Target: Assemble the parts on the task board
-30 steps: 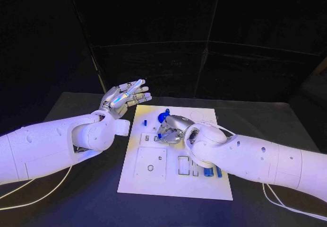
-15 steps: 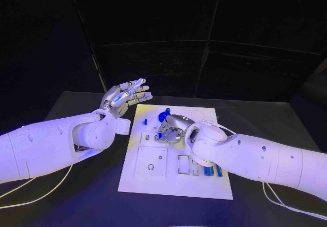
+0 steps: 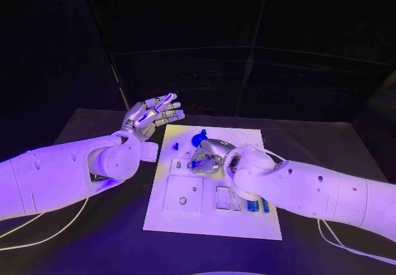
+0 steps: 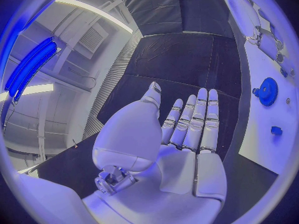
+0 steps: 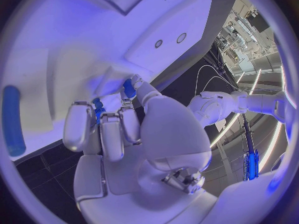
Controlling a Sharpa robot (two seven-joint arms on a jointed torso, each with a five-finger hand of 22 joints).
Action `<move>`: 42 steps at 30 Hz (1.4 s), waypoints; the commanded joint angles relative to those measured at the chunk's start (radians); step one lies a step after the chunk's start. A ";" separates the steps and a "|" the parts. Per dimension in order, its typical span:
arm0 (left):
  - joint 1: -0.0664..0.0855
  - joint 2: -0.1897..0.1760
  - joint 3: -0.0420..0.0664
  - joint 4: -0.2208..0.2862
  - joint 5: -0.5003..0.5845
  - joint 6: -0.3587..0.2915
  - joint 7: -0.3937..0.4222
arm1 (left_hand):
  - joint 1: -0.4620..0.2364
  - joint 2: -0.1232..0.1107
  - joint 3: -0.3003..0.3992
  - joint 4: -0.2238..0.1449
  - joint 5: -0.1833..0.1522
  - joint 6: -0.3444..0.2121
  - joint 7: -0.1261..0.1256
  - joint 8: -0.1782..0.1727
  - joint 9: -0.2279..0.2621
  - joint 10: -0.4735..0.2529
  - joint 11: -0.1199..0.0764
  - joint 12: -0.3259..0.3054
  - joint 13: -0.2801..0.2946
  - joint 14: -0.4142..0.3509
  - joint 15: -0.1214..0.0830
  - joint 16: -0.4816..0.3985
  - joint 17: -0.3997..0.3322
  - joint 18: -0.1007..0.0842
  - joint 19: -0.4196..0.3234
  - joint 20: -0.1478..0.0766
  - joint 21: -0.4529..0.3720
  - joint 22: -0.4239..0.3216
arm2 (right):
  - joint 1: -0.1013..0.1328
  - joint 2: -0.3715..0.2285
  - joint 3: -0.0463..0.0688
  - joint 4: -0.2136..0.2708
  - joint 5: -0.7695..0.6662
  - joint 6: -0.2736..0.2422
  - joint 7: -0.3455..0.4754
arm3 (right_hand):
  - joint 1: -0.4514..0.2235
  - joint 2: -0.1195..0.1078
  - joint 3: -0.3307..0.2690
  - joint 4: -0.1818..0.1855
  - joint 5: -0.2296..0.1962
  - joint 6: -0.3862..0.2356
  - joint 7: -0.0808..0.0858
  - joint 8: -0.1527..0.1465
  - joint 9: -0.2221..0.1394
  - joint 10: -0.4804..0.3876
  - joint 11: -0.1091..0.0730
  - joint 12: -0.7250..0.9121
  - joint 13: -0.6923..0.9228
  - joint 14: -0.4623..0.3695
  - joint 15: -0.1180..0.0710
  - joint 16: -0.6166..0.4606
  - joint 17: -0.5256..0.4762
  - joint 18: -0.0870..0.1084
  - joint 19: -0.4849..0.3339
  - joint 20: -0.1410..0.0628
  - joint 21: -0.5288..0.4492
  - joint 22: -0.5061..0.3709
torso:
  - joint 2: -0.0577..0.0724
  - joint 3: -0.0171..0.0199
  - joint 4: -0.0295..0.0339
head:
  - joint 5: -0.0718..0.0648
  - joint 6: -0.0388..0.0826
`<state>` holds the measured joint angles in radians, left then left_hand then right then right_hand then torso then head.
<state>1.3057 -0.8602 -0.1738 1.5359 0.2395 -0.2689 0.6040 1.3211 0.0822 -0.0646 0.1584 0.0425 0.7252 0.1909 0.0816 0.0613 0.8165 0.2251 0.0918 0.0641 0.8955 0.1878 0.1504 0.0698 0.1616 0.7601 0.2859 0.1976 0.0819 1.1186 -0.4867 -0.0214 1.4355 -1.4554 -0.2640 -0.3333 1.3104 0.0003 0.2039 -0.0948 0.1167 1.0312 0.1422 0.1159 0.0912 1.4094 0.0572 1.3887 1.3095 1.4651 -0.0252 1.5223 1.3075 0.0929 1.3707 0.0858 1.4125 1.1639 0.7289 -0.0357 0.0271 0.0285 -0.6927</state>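
My arms are smooth white shells with small round holes along them; my left hand [image 3: 151, 116] and right hand [image 3: 209, 156] are silver, with segmented metallic fingers [image 4: 194, 119]; thin white cables trail beneath both arms.

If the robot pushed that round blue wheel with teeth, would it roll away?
Probably not: the blue gear seems to lie flat on the task board, so it would likely slide. Tipped onto its edge, its round shape might roll. It looks small, stiff and probably light.
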 commanded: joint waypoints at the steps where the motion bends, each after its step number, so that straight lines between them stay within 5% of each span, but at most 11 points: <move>1: 0.002 0.001 0.001 0.001 -0.006 0.014 0.006 | 0.003 0.009 0.000 -0.007 0.004 -0.001 0.082 -0.003 -0.001 -0.001 0.005 -0.003 0.000 0.008 0.001 -0.006 -0.001 0.010 0.008 0.000 -0.005 -0.001 | -0.007 -0.002 -0.007 -0.002 -0.007 0.057 -0.020 | -0.003 -0.013 -0.006 -0.003 0.005 -0.009 0.002 -0.007 0.000 -0.009 0.000 -0.004 0.027 0.078 0.008 -0.002 0.130 -0.015 -0.002 0.004 0.003 0.000 | 0.000 0.0000 0.0005 | 0.001 -0.001; 13: 0.002 0.001 0.001 0.000 -0.006 0.015 0.006 | 0.003 0.010 -0.001 -0.009 0.004 -0.002 0.082 -0.005 -0.001 -0.001 0.005 -0.005 0.000 0.009 0.001 -0.008 -0.002 0.009 0.009 0.000 -0.007 -0.002 | -0.007 0.000 -0.007 -0.003 -0.009 0.047 -0.018 | -0.020 -0.030 -0.015 0.001 0.010 -0.027 0.007 -0.017 -0.003 -0.013 0.006 -0.007 0.023 0.078 0.013 -0.003 0.129 -0.015 -0.002 0.008 0.002 -0.001 | 0.000 0.0001 0.0004 | 0.001 -0.001; 18: 0.002 0.001 0.001 0.000 -0.006 0.015 0.006 | 0.003 0.010 -0.001 -0.009 0.004 -0.002 0.082 -0.005 -0.001 -0.001 0.005 -0.005 0.000 0.009 0.001 -0.008 -0.002 0.009 0.009 0.000 -0.007 -0.002 | -0.007 -0.001 -0.007 -0.004 -0.010 0.029 -0.015 | -0.036 -0.055 -0.045 0.010 -0.002 -0.128 0.030 -0.054 -0.025 -0.022 0.026 -0.014 0.014 0.079 0.029 -0.002 0.132 -0.015 -0.004 0.022 0.001 -0.003 | 0.000 -0.0002 0.0007 | 0.000 -0.001; 26: 0.002 0.000 0.001 0.000 -0.006 0.015 0.006 | 0.003 0.010 -0.001 -0.010 0.004 0.002 0.082 -0.005 -0.001 -0.001 0.006 -0.006 0.000 0.009 0.001 -0.008 -0.002 0.009 0.010 0.000 -0.007 -0.003 | -0.007 -0.001 -0.007 -0.003 -0.002 -0.042 0.026 | -0.032 -0.065 -0.072 0.027 -0.003 -0.191 0.045 -0.051 -0.026 -0.046 0.041 -0.032 -0.010 0.079 0.043 0.000 0.135 -0.015 -0.004 0.036 0.001 -0.001 | 0.000 0.0005 0.0004 | 0.001 0.000; 35: 0.002 0.000 0.001 -0.003 -0.006 0.020 0.010 | 0.005 0.014 -0.002 -0.014 0.004 0.022 0.079 -0.003 0.001 0.007 0.003 -0.005 0.001 0.014 0.000 -0.009 -0.001 0.010 0.012 0.000 -0.010 -0.005 | -0.012 -0.036 -0.006 0.029 0.003 -0.112 0.193 | -0.025 -0.068 -0.076 0.030 0.004 -0.192 0.046 -0.046 -0.024 -0.044 0.042 -0.029 -0.008 0.080 0.045 0.002 0.140 -0.016 -0.001 0.039 0.004 0.005 | 0.000 0.0018 -0.0003 | 0.003 0.000; 42: 0.002 -0.002 0.001 -0.011 -0.043 0.034 -0.008 | 0.003 0.028 -0.013 -0.027 0.004 0.154 0.052 0.019 0.013 0.091 -0.029 0.020 0.006 0.148 -0.041 0.042 0.019 0.024 0.119 -0.024 0.031 0.008 | -0.007 -0.110 -0.004 0.089 0.076 -0.149 0.384 | -0.016 -0.064 -0.075 0.031 0.009 -0.188 0.046 -0.041 -0.023 -0.042 0.042 -0.027 -0.005 0.079 0.045 0.001 0.138 -0.016 -0.002 0.040 0.004 0.004 | -0.002 0.0010 0.0005 | 0.004 0.004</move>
<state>1.3056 -0.8620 -0.1738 1.5252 0.2289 -0.2599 0.6018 1.3229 0.0990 -0.0773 0.1346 0.0425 0.8708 0.2171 0.0979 0.0734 0.9035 0.1973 0.1097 0.0694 1.0361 0.1500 0.1892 0.0881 0.1787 0.8716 0.2645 0.2259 0.0890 1.1074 -0.5943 -0.0269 1.5172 -1.4296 -0.3606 -0.0898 1.2884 -0.0644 0.1335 -0.0656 0.1207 0.8435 0.1907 0.0694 0.0678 1.3699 0.0966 1.3616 1.3038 1.4668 0.0125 1.5221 1.3074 0.0930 1.3672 0.1182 1.4124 1.1679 0.7278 -0.0344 0.0275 0.0327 -0.6899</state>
